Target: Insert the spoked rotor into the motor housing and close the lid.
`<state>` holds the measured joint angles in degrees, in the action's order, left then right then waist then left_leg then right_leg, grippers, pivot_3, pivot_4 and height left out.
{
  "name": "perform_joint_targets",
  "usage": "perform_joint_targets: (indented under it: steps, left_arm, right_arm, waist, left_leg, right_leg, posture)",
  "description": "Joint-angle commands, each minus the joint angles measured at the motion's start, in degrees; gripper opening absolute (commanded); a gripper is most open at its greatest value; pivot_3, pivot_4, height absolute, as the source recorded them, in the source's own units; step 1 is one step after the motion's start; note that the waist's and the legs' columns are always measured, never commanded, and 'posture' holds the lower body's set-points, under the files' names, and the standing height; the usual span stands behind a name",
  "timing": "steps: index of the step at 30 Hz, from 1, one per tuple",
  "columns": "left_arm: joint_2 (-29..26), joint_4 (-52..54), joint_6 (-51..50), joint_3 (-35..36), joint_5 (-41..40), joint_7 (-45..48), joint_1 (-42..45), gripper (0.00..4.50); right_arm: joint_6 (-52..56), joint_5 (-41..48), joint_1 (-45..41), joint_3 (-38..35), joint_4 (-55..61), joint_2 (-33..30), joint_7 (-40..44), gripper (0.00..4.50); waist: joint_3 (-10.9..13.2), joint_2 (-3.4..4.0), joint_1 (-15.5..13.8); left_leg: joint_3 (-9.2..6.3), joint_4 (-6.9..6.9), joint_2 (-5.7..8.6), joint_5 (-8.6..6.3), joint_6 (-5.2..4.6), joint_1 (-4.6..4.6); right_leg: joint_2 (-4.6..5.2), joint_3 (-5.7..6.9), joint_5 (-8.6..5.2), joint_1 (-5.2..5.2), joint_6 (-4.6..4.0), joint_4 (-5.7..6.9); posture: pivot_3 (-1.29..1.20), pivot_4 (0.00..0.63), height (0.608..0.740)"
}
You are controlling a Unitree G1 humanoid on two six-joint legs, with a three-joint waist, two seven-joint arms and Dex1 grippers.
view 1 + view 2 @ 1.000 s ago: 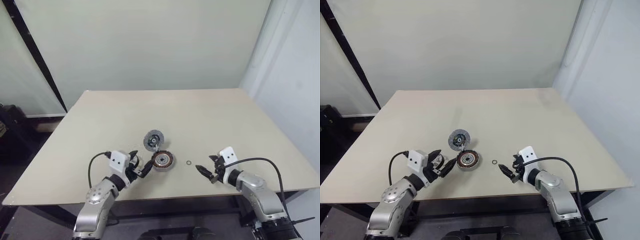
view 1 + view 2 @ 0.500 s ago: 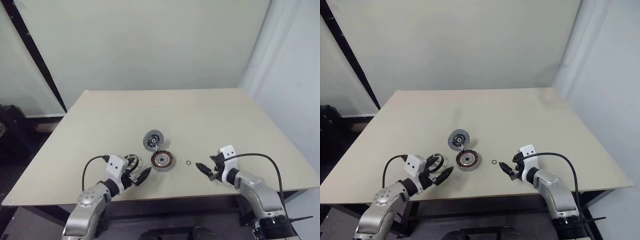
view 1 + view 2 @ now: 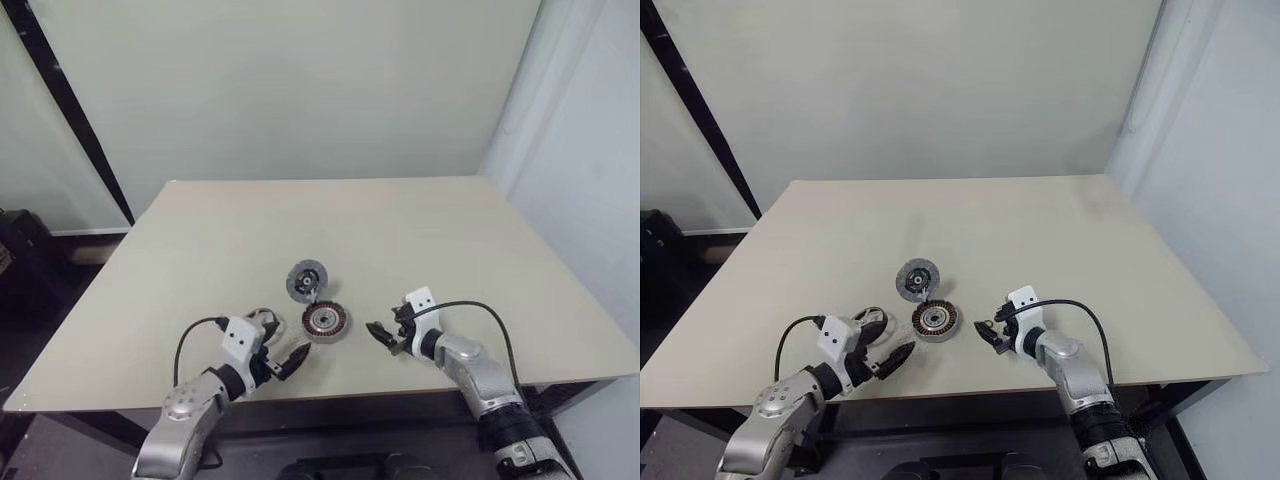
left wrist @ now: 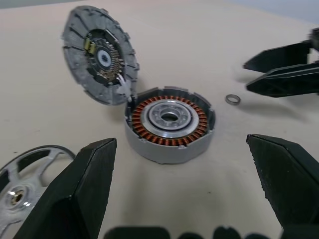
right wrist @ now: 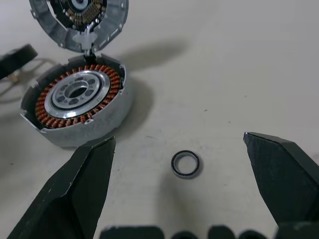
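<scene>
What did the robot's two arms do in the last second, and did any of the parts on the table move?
The right gripper slid inward toward the small ring, jaws open. The left gripper drew back from the motor housing toward the table's near edge, also open. Nothing was grasped. The housing, its hinged lid and the spoked rotor stayed put.

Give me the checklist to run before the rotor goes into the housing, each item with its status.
1. Lid open: ok, it stands tilted up at the rim of the motor housing.
2. Housing cavity free: ok, copper windings and pale centre are exposed.
3. Spoked rotor found: ok, lying flat beside the left gripper, not held.
4. Left gripper open and empty: ok.
5. Right gripper open and empty: ok.
6. Small ring clear of the housing: ok, it lies apart from it, in front of the right gripper.
</scene>
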<state>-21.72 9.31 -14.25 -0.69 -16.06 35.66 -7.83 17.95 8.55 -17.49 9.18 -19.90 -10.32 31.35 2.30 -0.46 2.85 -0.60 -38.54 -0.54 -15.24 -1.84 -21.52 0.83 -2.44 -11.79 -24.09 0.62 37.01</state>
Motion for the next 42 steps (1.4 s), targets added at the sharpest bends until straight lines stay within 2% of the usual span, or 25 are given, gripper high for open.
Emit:
perform_joint_targets:
  steps: [1, 16, 20, 25, 29, 42]
  left_arm:
    - [-0.4, 0.6, 1.8, 0.1, 0.6, 0.4, 1.8, 4.47]
    - [0.0, 1.1, 2.6, -1.3, 1.2, 0.3, 1.1, 4.47]
    - [0.0, 1.1, 2.6, -1.4, 1.3, 0.3, 1.3, 4.50]
    - [0.0, 0.8, 2.6, -1.2, 1.5, 0.4, 1.6, 4.50]
    - [0.0, 0.6, 2.7, -1.1, 1.6, 0.5, 1.7, 4.50]
    - [0.0, 0.3, 3.0, -0.2, 1.4, 0.1, 1.4, 4.50]
  right_arm:
    - [-3.6, -1.5, -1.9, 0.5, -2.5, 0.3, 0.9, 4.50]
    - [-8.1, -4.3, -4.3, 0.6, -10.9, 2.2, 0.2, 4.50]
    - [-8.0, -4.8, -4.2, 0.5, -11.2, 2.4, 0.2, 3.27]
    - [-8.1, -4.9, -4.0, 0.7, -11.5, 2.6, -0.1, 1.37]
    - [-8.0, -4.9, -3.7, 0.6, -10.9, 2.7, -0.1, 0.08]
    - [-7.3, -4.2, -3.3, 0.1, -7.7, 2.2, 0.2, 0.02]
  waist:
    - [0.0, 0.00, 0.0]
    - [0.0, 0.02, 0.0]
    - [0.0, 0.02, 0.0]
    - [0.0, 0.02, 0.0]
    - [0.0, 0.02, 0.0]
    - [0.0, 0.03, 0.0]
  left_leg:
    - [0.00, 0.00, 0.00, 0.00, 0.00, 0.00]
    - [-0.01, 0.00, -0.01, 0.00, 0.00, 0.02]
    - [-0.02, 0.00, 0.00, 0.00, 0.00, 0.03]
    - [-0.02, 0.00, -0.01, 0.00, 0.00, 0.04]
    - [-0.02, 0.00, -0.01, 0.00, 0.00, 0.04]
    - [-0.03, 0.00, -0.01, 0.00, 0.00, 0.03]
  right_leg:
    - [0.00, 0.01, 0.00, 0.01, 0.00, 0.00]
    - [-0.01, -0.03, 0.01, 0.01, 0.01, 0.02]
    - [0.00, -0.04, 0.01, 0.02, 0.01, 0.02]
    - [-0.02, -0.02, 0.01, 0.02, 0.01, 0.03]
    - [-0.02, -0.03, 0.01, 0.01, 0.01, 0.03]
    - [-0.01, -0.03, 0.01, 0.01, 0.01, 0.03]
  posture:
    - [0.00, 0.000, 0.740]
    - [0.00, 0.000, 0.740]
    - [0.00, 0.000, 0.740]
    - [0.00, 0.000, 0.740]
    - [0.00, 0.000, 0.740]
    - [0.00, 0.000, 0.740]
